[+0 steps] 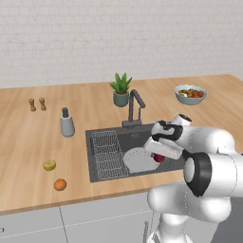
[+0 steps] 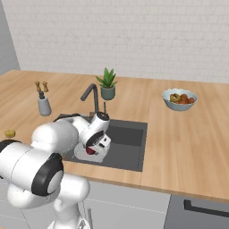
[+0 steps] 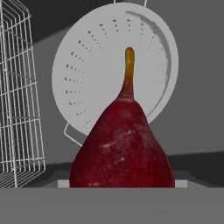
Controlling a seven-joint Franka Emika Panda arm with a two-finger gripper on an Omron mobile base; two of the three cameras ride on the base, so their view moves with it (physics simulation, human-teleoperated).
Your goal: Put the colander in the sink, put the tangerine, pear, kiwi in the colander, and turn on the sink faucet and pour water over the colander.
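While the dark red pear [image 3: 122, 146], lower centre of the hand view, is pinched by the gripper [image 1: 159, 156] above the colander [image 3: 116, 70], it is judged smooth, firm, bruisable; best held at its broad belly.

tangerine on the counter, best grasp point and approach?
Come straight down on the tangerine and close across its widest middle. It is a small round fruit on flat wood, so any finger direction should work. The yellow-green fruit lies apart from it, leaving room for the fingers. The end effector must first drop the dark red pear over the colander.
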